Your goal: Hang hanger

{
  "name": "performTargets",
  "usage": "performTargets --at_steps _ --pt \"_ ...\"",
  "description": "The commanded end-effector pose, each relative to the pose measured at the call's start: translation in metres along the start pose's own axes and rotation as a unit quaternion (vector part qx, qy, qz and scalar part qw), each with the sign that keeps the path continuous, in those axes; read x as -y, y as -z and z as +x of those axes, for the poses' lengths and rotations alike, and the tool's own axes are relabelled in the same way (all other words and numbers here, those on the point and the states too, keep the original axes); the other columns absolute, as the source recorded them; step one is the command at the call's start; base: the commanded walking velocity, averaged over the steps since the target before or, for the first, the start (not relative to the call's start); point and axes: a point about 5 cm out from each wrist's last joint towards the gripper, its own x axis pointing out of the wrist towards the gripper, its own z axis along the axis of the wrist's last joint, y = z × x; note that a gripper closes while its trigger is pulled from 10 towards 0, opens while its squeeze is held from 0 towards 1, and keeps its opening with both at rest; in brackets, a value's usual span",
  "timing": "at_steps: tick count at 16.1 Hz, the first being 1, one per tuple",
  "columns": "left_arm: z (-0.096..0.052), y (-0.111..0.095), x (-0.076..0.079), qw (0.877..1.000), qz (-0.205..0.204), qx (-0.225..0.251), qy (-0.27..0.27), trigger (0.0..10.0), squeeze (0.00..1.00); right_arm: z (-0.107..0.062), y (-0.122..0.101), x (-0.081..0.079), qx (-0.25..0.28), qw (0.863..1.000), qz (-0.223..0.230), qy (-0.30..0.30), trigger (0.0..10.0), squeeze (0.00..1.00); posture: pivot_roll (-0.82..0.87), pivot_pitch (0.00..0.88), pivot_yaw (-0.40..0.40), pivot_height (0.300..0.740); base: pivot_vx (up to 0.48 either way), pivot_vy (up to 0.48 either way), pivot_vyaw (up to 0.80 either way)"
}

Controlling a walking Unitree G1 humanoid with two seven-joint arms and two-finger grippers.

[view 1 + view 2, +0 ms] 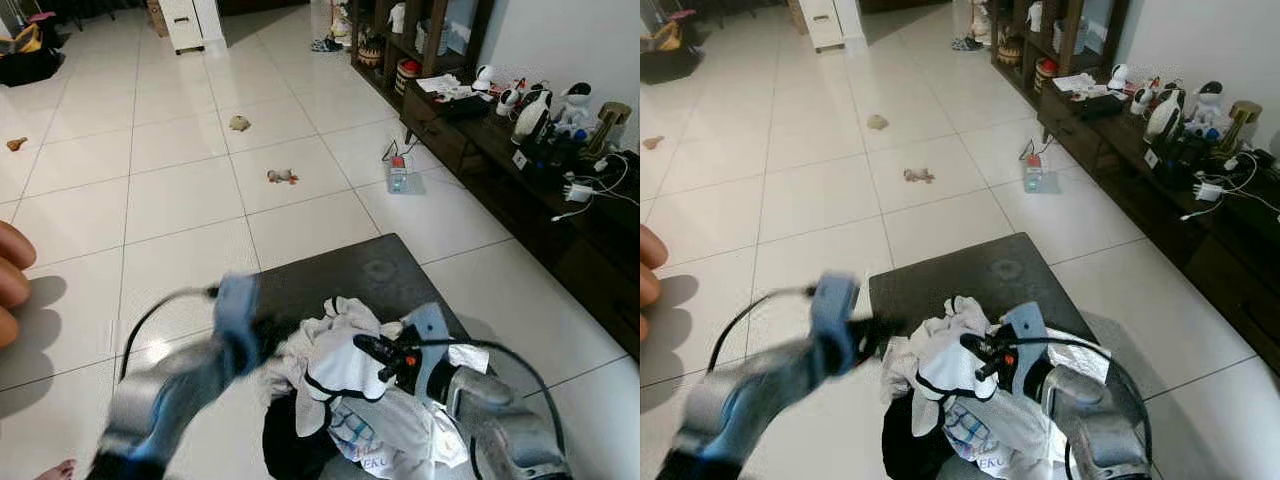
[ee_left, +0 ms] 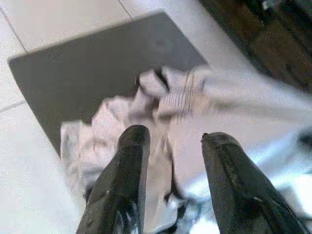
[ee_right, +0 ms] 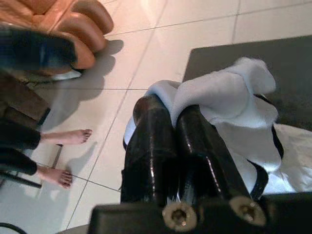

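At the far left, the padded edge of a brown seat poked in over the white floor. Next came the left hand, blurry, its two fingers apart above the pile of clothes and holding nothing. The pile lay on the dark surface. On the right, the right hand had its fingers together, pinching white cloth from the pile. I could not make out a hanger anywhere, so I think the hanging job had barely begun.

Glossy white tile floor, dark wooden sideboard alongside.
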Motion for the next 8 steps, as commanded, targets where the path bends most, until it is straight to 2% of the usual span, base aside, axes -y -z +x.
performTargets --at_steps 1,3,5,6,8 --pt "-0.002 0.002 0.000 1.000 0.008 0.003 0.018 10.0 1.00 -0.002 -0.005 -0.003 0.007 1.000 -0.002 -0.014 0.0 0.00 0.01 0.129 0.000 0.740 0.000 0.000 0.00" --pt "-0.002 0.014 -0.011 1.000 0.003 -0.004 0.009 10.0 1.00 -0.006 -0.010 -0.008 0.004 0.999 -0.018 -0.042 0.0 0.00 0.00 0.125 -0.005 0.740 0.000 0.000 0.00" --pt "-0.001 0.020 -0.018 1.000 -0.012 0.007 -0.006 10.0 1.00 -0.015 -0.019 -0.018 0.002 0.995 -0.042 -0.094 0.0 0.00 0.00 0.123 -0.009 0.740 0.000 0.000 0.00" --pt "0.001 0.022 -0.022 0.999 -0.023 0.016 -0.028 10.0 0.00 -0.020 -0.022 -0.023 0.002 0.992 -0.051 -0.119 0.0 0.00 -0.01 0.123 -0.013 0.740 0.000 0.000 0.00" --pt "0.002 0.025 -0.027 0.998 -0.027 0.023 -0.044 10.0 0.00 -0.025 -0.025 -0.027 0.001 0.989 -0.059 -0.137 0.0 0.00 -0.01 0.126 -0.017 0.740 0.000 0.000 0.00"
